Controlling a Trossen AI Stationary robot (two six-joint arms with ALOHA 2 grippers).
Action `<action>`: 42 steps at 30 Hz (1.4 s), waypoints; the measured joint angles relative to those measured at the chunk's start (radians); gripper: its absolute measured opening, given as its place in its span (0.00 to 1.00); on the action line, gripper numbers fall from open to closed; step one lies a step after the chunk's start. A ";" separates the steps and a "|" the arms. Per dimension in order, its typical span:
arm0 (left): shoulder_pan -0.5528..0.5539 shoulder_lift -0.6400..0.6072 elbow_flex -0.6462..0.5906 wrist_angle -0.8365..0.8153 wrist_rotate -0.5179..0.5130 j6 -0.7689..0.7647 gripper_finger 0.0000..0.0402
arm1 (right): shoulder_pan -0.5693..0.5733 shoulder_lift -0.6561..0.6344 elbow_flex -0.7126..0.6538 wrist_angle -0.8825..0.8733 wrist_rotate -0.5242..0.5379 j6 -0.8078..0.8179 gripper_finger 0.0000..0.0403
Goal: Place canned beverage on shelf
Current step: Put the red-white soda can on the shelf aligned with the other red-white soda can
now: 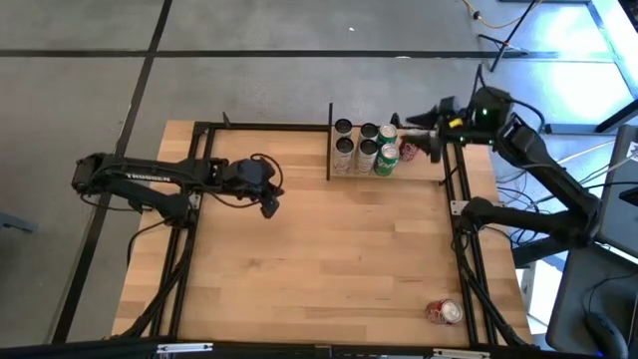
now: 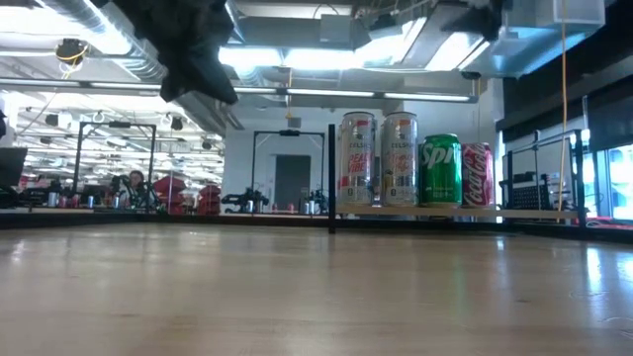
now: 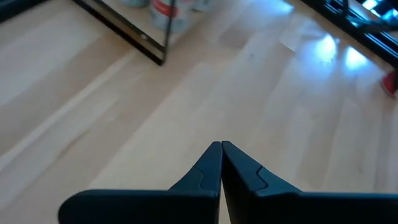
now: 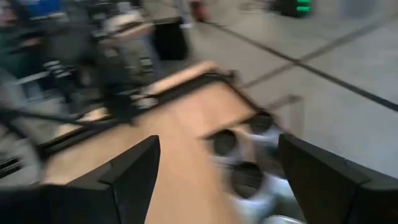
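So my right gripper (image 1: pixel 411 136) is up at the far right corner of the desk (image 1: pixel 319 259), fingers spread wide with nothing between them, hanging just beside the cans on the shelf (image 1: pixel 399 179). In its wrist view the dark can tops sit right in the gap ahead of the fingers (image 4: pixel 323 174), all smeared, so I can't say if I'm touching one.

My left gripper (image 1: pixel 269 204) is over the left-middle of the desk, fingers pressed together, holding nothing, basically parked.

Progress-wise: I'd say mostly done but not finished. The shelf has a cluster of cans at its left end against the black upright rod: four silver ones (image 2: pixel 379 158), two green cans (image 2: pixel 441 170) and a red can (image 2: pixel 477 174), all standing upright. One more red can (image 1: pixel 445 312) is standing upright near the front right edge of the desk, well away from the shelf. My guess is that's the one left to go.

View differences: the overhead shows the stray can and both arms; the table-level view misses that can and catches only parts of the arms. The table-level view shows the labels and that the cans stand straight in a row. The left wrist view catches only a sliver of red at its edge, probably that stray can.
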 joint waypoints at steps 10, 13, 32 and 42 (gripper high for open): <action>-0.124 0.000 0.000 0.000 0.004 0.018 0.01 | 0.532 0.075 0.093 -0.225 0.336 0.280 0.77; -0.156 0.000 0.000 0.000 0.004 0.027 0.01 | 0.665 0.122 0.137 -0.329 0.367 0.417 0.77; -0.234 0.000 0.000 0.000 -0.042 0.079 0.01 | 1.408 0.359 0.204 -0.577 0.294 1.443 0.77; -0.234 0.000 0.000 0.001 -0.053 0.104 0.01 | 1.633 0.466 0.204 -0.583 0.284 1.693 0.77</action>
